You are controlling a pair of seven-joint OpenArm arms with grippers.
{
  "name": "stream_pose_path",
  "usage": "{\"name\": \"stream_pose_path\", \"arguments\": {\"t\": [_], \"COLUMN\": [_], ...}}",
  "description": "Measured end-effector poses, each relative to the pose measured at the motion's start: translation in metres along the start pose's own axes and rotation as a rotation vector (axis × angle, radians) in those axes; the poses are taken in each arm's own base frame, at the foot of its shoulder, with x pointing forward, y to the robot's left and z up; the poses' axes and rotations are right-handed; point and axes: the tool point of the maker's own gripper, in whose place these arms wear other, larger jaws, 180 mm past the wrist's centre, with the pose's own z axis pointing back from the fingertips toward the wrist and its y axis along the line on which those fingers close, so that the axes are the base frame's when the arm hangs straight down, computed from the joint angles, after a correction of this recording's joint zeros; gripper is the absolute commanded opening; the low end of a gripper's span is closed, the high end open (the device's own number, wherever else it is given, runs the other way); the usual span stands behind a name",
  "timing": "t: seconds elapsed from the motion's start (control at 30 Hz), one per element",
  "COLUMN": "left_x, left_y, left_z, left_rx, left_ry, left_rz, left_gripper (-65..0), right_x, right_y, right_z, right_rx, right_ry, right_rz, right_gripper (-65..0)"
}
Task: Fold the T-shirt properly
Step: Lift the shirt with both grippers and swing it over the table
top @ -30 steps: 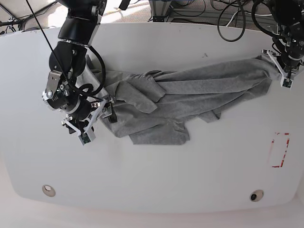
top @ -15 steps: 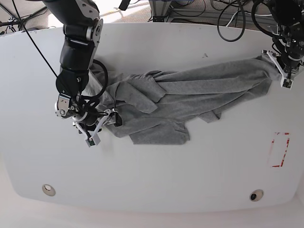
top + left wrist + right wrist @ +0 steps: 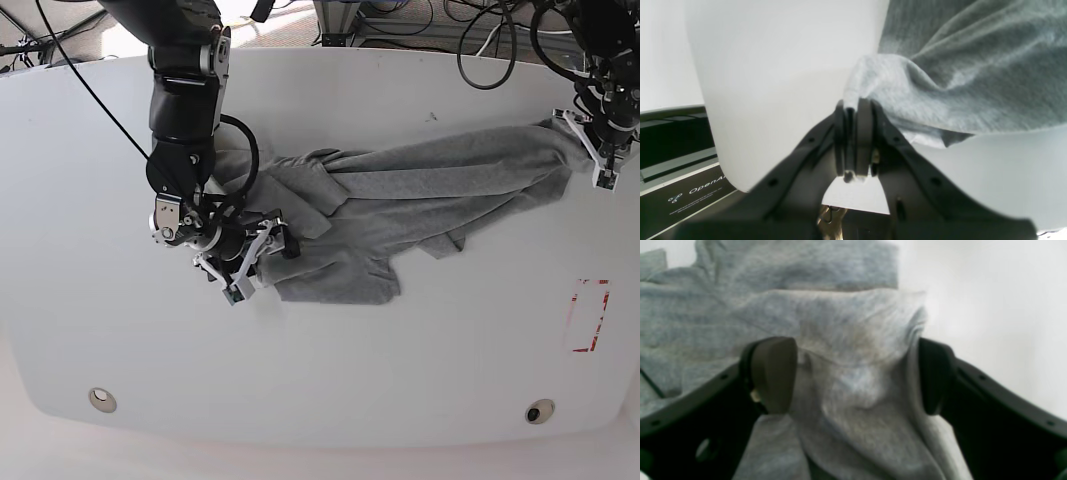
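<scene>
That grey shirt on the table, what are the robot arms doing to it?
Two robot arms are working on a T-shirt that lies crumpled and stretched across a white table. The left gripper is shut on one corner of the shirt, near the table's edge. The right gripper is open at the other end, with a bunch of the cloth sitting between its fingers. The shirt is not folded yet.
</scene>
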Motion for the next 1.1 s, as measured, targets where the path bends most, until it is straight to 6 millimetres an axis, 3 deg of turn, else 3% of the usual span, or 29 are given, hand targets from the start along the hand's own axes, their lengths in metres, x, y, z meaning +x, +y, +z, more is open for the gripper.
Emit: {"name": "stream_pose_path", "arguments": {"t": [0.07, 0.2, 0.4, 0.5, 0.57, 0.63, 0.8, 1.1], "left_x": [0.002, 0.000, 0.017, 0.028, 0.037, 0.059, 0.133, 0.226], "left_y": [0.000, 0.000, 0.005, 0.007, 0.005, 0.004, 0.011, 0.031], "left_z": [0.000, 0.000, -0.001, -0.001, -0.002, 0.001, 0.024, 0.058], "left_rx": [0.001, -0.001, 0.012, 0.017, 0.014, 0.016, 0.054, 0.109], "left_ry": [-0.005, -0.001, -0.040, -0.065, -0.079, -0.126, -0.324, -0.544], "left_rz": [0.002, 0.001, 0.013, 0.016, 0.008, 0.012, -0.023, -0.017], "left_gripper": [-65.0, -65.0, -65.0, -65.0, -65.0, -65.0, -65.0, -65.0], "right_x": [0.000, -0.003, -0.004, -0.007, 0.002, 0.016, 0.082, 0.182], "right_y": [0.000, -0.004, -0.010, -0.017, -0.024, -0.029, -0.038, -0.070], "right_z": [0.000, 0.002, 0.005, 0.018, 0.032, 0.046, 0.083, 0.146], "right_rx": [0.002, -0.007, -0.019, -0.066, -0.108, -0.148, -0.243, -0.423], "right_ry": [0.001, 0.015, 0.037, 0.075, 0.065, 0.060, -0.043, -0.136], "right_rz": [0.002, 0.004, 0.012, 0.072, 0.112, 0.158, 0.282, 0.399], "right_gripper": [-31.5, -65.0, -65.0, -65.0, -65.0, -65.0, -65.0, -65.0]}}
